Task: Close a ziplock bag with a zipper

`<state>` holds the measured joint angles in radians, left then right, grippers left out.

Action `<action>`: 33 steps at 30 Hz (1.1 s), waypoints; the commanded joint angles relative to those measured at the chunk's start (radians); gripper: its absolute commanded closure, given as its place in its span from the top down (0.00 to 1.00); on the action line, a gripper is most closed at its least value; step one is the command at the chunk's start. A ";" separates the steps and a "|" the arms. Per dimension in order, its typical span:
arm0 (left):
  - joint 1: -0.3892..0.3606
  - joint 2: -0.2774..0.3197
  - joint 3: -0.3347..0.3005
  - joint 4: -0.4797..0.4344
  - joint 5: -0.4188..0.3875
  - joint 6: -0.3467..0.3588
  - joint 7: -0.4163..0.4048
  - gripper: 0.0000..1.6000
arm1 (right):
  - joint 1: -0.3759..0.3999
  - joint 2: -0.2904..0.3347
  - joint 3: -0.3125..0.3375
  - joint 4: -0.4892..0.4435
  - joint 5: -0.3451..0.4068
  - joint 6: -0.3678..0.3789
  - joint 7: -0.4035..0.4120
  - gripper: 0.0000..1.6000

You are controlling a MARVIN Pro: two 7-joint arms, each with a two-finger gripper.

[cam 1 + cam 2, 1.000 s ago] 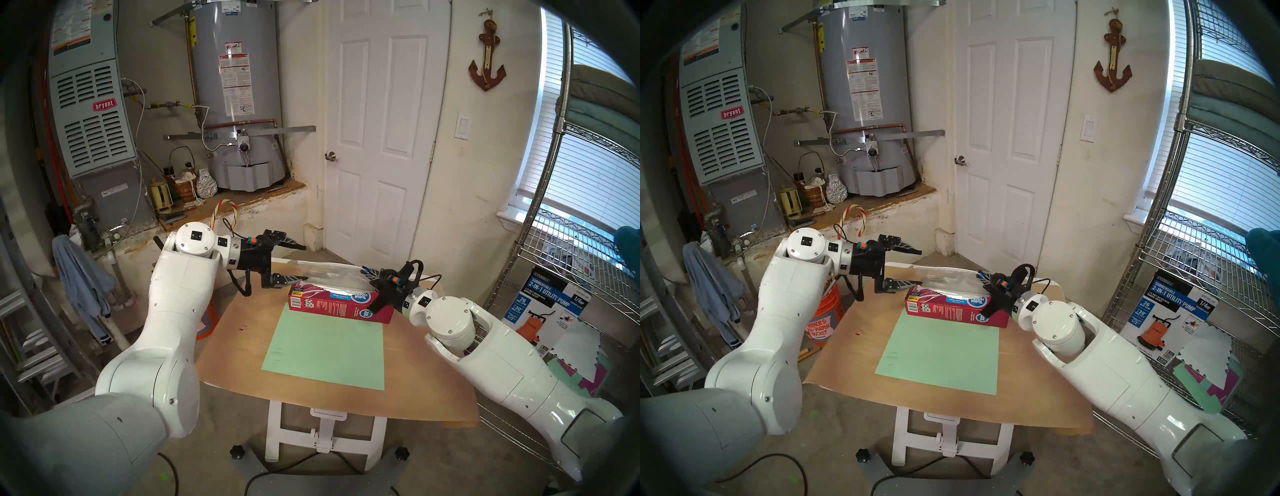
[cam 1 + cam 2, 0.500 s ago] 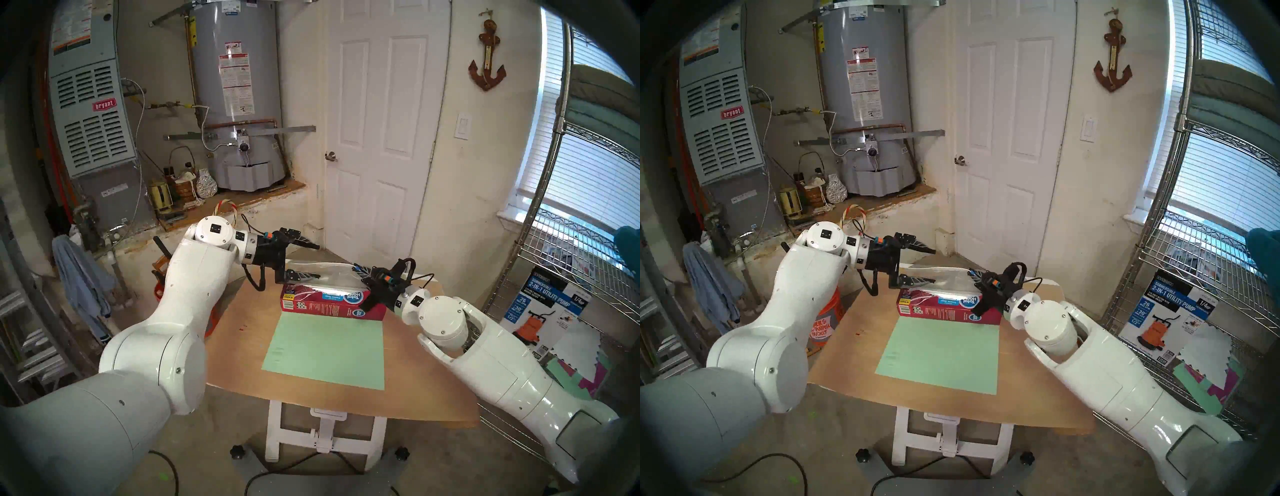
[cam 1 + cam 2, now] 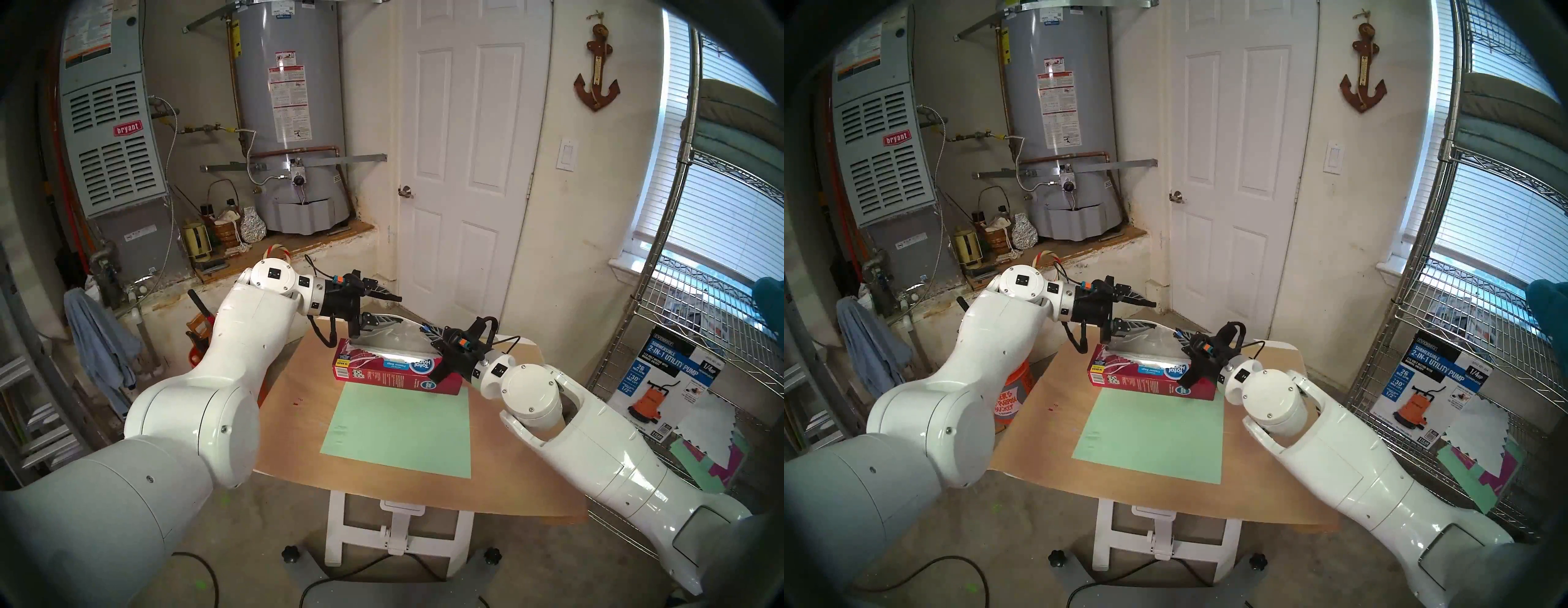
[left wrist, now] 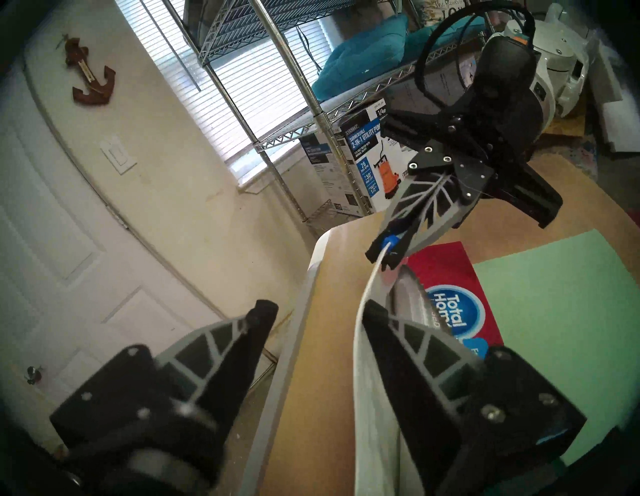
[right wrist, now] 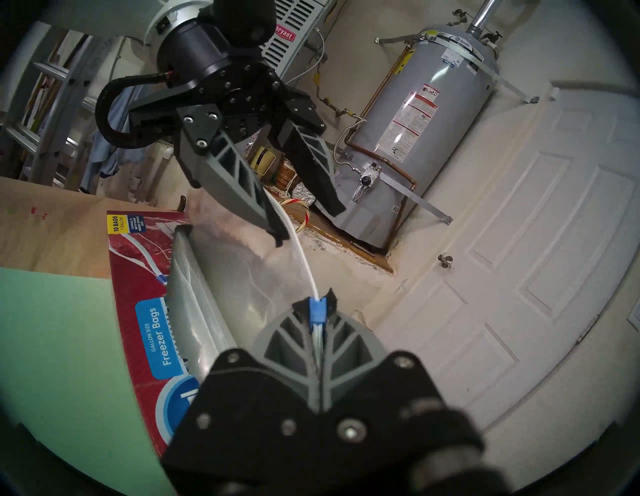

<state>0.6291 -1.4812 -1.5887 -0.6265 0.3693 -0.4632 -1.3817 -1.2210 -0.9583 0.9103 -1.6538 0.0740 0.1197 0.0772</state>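
Zipper [image 5: 317,309], a small blue slider, was pinched between the fully closed fingers of the right gripper [image 5: 317,304]. From it the white top strip of the ziplock bag [image 5: 242,273] ran in one line toward the left gripper [image 4: 317,317], above the red box [image 3: 394,369] on the table [image 3: 297,424]. That gripper stood partly open, holding nothing; one finger [image 4: 398,343] lay just beside the strip, the other well apart, so the strip lay between them along the line of pull
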 commanded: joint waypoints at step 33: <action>-0.018 0.106 0.192 -0.069 -0.211 0.047 -0.102 0.00 | -0.035 0.075 0.055 -0.016 0.016 -0.010 0.011 0.00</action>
<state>0.6285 -1.4073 -1.3905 -0.6530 0.2064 -0.4331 -1.4075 -1.2429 -0.9222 0.9410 -1.6538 0.0822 0.1101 0.0907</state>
